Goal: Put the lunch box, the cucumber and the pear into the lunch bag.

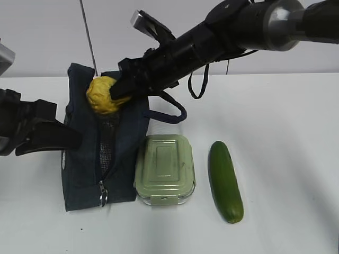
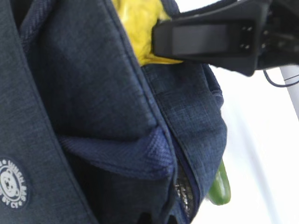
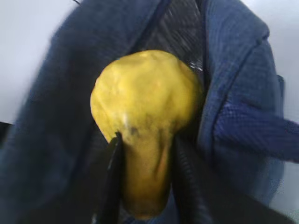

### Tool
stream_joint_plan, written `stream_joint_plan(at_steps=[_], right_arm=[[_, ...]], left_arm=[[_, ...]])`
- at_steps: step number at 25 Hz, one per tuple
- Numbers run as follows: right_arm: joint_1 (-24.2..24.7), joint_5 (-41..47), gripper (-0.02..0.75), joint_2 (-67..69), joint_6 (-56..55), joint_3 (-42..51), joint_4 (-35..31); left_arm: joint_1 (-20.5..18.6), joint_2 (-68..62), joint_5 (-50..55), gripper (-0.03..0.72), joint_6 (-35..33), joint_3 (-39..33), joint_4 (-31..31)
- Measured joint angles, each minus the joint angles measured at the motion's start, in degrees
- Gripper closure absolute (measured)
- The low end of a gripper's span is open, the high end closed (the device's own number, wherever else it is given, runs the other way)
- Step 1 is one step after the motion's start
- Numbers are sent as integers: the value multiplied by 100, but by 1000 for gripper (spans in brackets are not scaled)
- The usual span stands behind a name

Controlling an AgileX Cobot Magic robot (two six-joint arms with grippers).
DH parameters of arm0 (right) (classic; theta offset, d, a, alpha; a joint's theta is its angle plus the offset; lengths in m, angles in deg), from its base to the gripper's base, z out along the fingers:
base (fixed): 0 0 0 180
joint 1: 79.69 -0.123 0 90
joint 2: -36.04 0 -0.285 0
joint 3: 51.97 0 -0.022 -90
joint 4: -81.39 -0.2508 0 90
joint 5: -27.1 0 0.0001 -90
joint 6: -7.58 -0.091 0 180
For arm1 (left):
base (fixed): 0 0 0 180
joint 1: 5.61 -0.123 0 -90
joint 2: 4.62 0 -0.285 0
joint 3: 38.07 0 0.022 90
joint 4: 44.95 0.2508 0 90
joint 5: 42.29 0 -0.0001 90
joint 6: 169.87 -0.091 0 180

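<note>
The right pincer (image 1: pixel 117 90) has the pear (image 1: pixel 102 95) clamped between its two black fingers (image 3: pixel 112 186), gripping the narrower end while the rounded yellow bulk sticks out past the fingertips. It hangs right over the far end of the lunch bag (image 1: pixel 85 164), and in the right wrist view the fruit sits just above the unzipped mouth, with dark mesh lining (image 3: pixel 180 28) showing behind it and navy fabric on both sides. The right arm (image 1: pixel 222 29) reaches in from the upper right, crossing the middle of the exterior view to get there.

Over on the left, the left pincer (image 1: pixel 53 136) is pressed against the bag's left side, jaws shut; whether any fabric is pinched between them cannot be told from these views. Its wrist camera is filled with navy cloth, a folded seam and a small round white logo patch (image 2: pixel 11 183).

The bag lies on the white surface (image 1: pixel 286 132), zipper parted along its top, the metal ring pull (image 1: pixel 103 199) at the near end and the padded loop handle (image 1: pixel 172 108) curling out to the right.

Just beside the bag's right edge stands the lunch box (image 1: pixel 164 169), pale green lid on, matching green base touching the surface. To its right, apart from it, lies the cucumber (image 1: pixel 225 181), dark green and lengthwise.
</note>
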Motion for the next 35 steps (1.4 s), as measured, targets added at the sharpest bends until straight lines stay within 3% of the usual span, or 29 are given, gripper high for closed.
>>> stream_joint_plan(at_steps=[4,10,16,20,29,35], right_arm=[[0,-47,443,0,0,0,137],[0,-160,218,0,10,-79,-446],[241,345,213,-50,-155,-545,-297],[609,781,230,-375,-1026,-774,684],[804,1948,235,-811,-3268,-807,4059],[721,1972,235,-926,-3983,-412,4633]], left_arm=[[6,10,18,701,0,0,39],[13,10,34,701,-1,0,132],[13,10,28,701,-1,0,156],[13,10,24,701,-1,0,177],[13,10,29,701,-1,0,177],[13,10,29,701,-1,0,177]])
